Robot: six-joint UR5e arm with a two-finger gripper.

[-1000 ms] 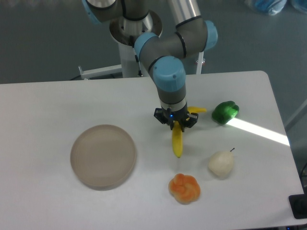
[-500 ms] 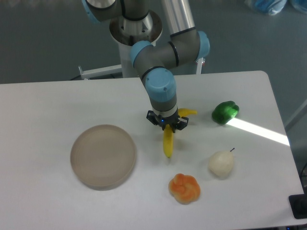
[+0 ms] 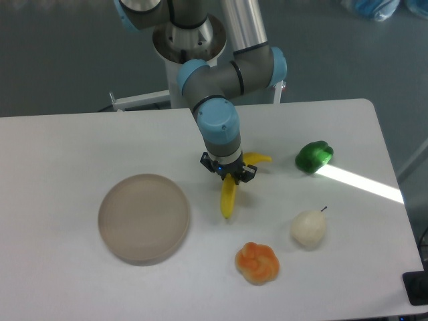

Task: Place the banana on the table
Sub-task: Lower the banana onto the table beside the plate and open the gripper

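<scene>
Banana carried leftward over the table

The gripper (image 3: 228,175), clenched on the banana (image 3: 229,198), has shifted left since a second ago, away from the table's (image 3: 67,147) right edge and nearer the tan plate (image 3: 144,218). The gripper hides the banana's middle; whether its lower tip touches the tabletop is unclear.

I count one slender bright yellow toy banana (image 3: 229,198), one green toy bell pepper (image 3: 313,156), one pale cream toy pear (image 3: 308,228), one lumpy orange-yellow toy fruit (image 3: 257,262) and one round tan-grey plate (image 3: 144,218), all on one white table (image 3: 67,147).
</scene>
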